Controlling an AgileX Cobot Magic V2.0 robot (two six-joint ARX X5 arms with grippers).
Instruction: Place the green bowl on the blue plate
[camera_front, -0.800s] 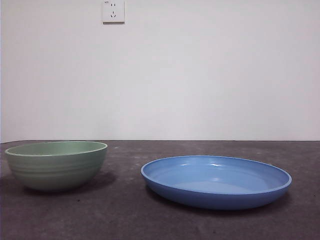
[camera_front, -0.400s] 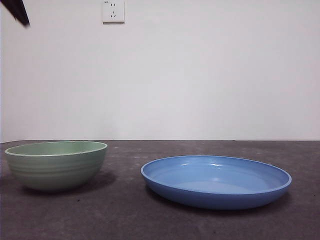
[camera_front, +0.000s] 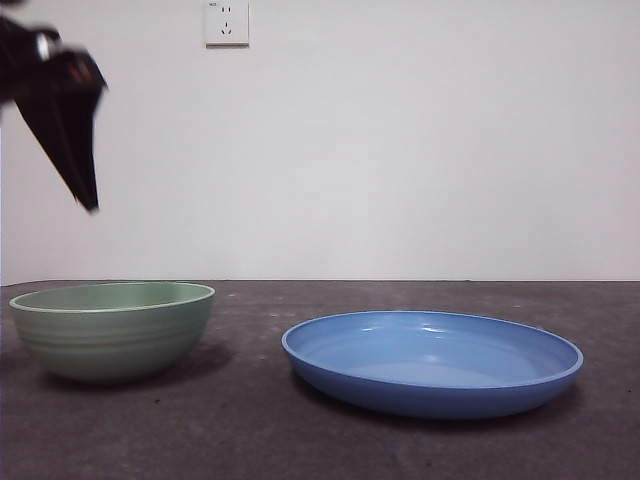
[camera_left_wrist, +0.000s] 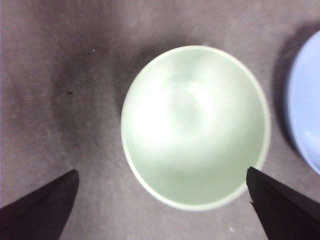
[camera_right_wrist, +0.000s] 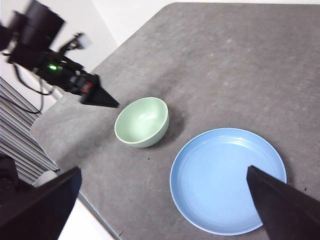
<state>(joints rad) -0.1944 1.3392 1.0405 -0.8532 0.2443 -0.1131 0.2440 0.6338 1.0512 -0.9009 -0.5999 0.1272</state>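
Front view. Green bowl upright on the dark desk, left side of the frame. Blue plate flat on the desk to its right, apart from the bowl, a strip of bare desk between them. Black claw entering from the upper left corner, tip pointing down, well above the bowl and clear of it. Motion-blurred; probably the left claw, judging by the wrist views. White wall socket high on the wall behind.

Left wrist view. Looking straight down into the green bowl, interior bare, rim pale. Left claw spread wide, one jaw on either side of the bowl, neither touching it, nothing held. Edge of the blue plate just visible beyond the bowl, not touching it.

Right wrist view. Right claw high over the desk, jaws wide apart, holding nothing. Blue plate below, between the two jaw tips as seen. Green bowl near the plate, separate from it, standing on the desk. Left claw close beside the bowl's rim on the side away from the plate, above it, no contact visible. Bowl not on the plate.
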